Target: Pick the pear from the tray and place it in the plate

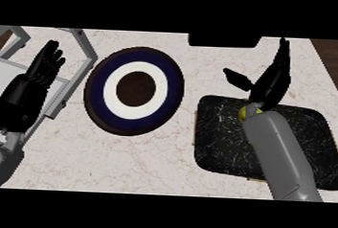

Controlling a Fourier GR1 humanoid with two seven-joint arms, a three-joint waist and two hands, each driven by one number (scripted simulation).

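Observation:
The pear (243, 113) shows only as a small yellow patch at the far edge of the black tray (220, 137), mostly hidden under my right wrist. My right hand (272, 82) is open above it, its fingers pointing straight away past the tray and its thumb spread to the left. It holds nothing. The round plate (102, 91), with blue, white and brown rings, lies left of the tray with nothing on it. At the left edge my left hand (39, 76) rests open, fingers up.
A grey metal rack (74, 68) stands at the far left, behind my left hand and close to the plate's rim. A dark object (223, 40) sits at the counter's back edge. The counter ends at a brown strip (337, 61) on the right.

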